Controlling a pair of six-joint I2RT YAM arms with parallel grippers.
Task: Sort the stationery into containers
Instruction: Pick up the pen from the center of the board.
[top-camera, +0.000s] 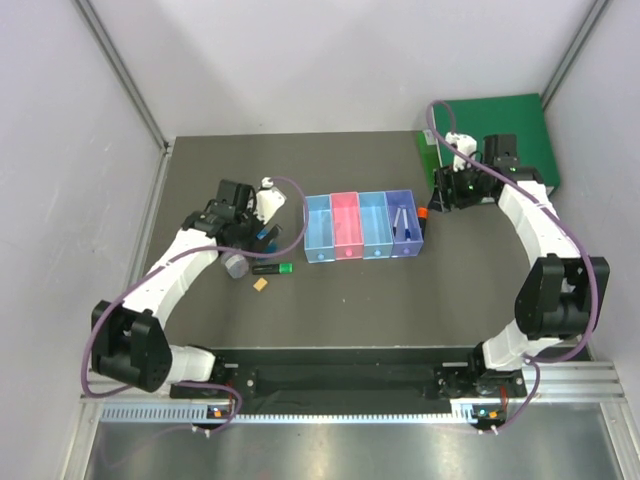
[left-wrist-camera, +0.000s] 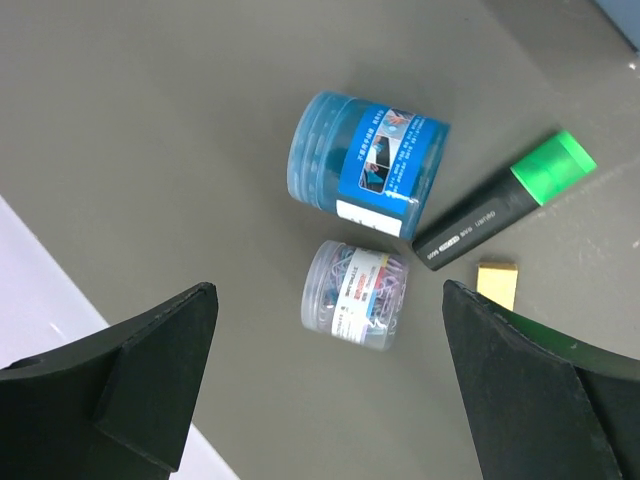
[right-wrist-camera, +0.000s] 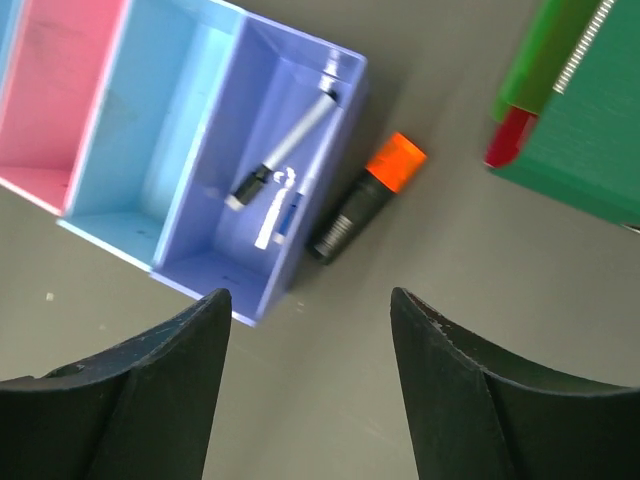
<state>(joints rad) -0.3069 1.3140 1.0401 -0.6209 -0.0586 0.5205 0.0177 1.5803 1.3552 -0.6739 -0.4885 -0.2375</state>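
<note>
The containers (top-camera: 362, 203) stand mid-table as a joined row. In the right wrist view, two white pens lie in the purple bin (right-wrist-camera: 215, 265), one black-capped (right-wrist-camera: 290, 150) and one blue-capped (right-wrist-camera: 280, 215). An orange-capped highlighter (right-wrist-camera: 365, 197) lies on the table against that bin's outer wall. My right gripper (right-wrist-camera: 310, 295) hovers open and empty above it. My left gripper (left-wrist-camera: 327, 295) is wide open over a clear tin of paper clips (left-wrist-camera: 358, 295). Beside that tin are a blue tin (left-wrist-camera: 365, 165), a green-capped highlighter (left-wrist-camera: 505, 200) and a small pale yellow block (left-wrist-camera: 497, 283).
A large green binder (top-camera: 495, 135) lies at the back right, with a red piece (right-wrist-camera: 510, 135) at its edge. The pink bin (right-wrist-camera: 60, 90) and the light blue bin (right-wrist-camera: 150, 120) next to the purple one hold nothing that I can see. Grey walls enclose the table.
</note>
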